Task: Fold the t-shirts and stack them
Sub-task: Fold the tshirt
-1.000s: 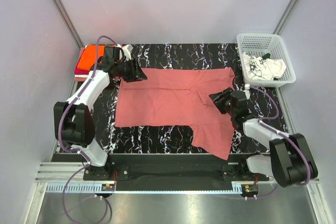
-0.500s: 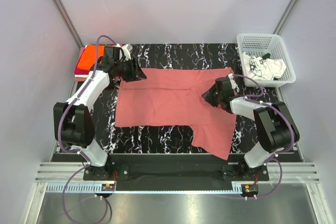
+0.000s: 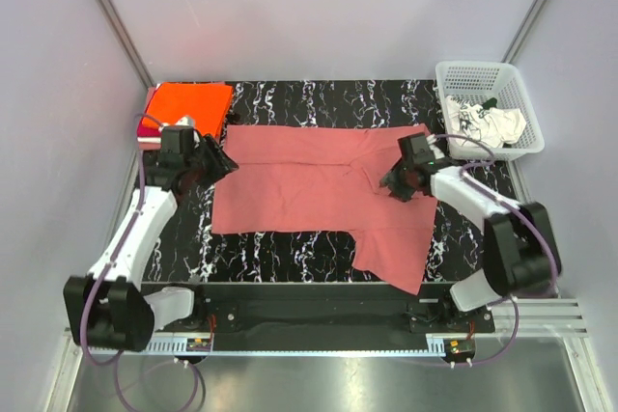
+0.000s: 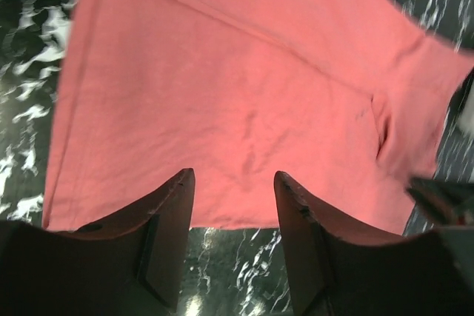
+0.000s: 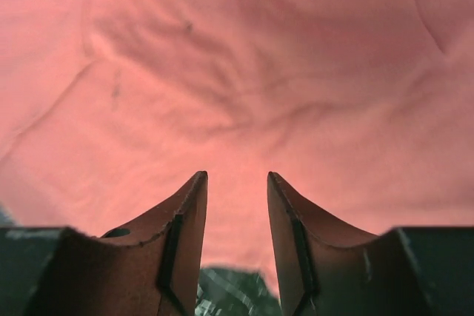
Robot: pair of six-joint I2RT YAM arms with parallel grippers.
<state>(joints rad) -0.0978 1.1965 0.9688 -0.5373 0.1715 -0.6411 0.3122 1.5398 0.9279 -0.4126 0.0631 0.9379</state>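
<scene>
Shirt status: rose-red t-shirt (image 3: 309, 190) lies spread flat mid-table, one flap trailing near right. Left gripper (image 4: 233, 183) sits at its left edge, fingers moderately apart, nothing between. Right gripper (image 5: 237, 179) hovers over its right part, fingers narrowly apart, also empty. We read that as lining up both ends for a fold. Orange t-shirt (image 3: 190, 100) on a magenta one (image 3: 149, 126), far left, marks our stack. White printed tee (image 3: 488, 124) waits in the basket (image 3: 473, 71), far right.
</scene>
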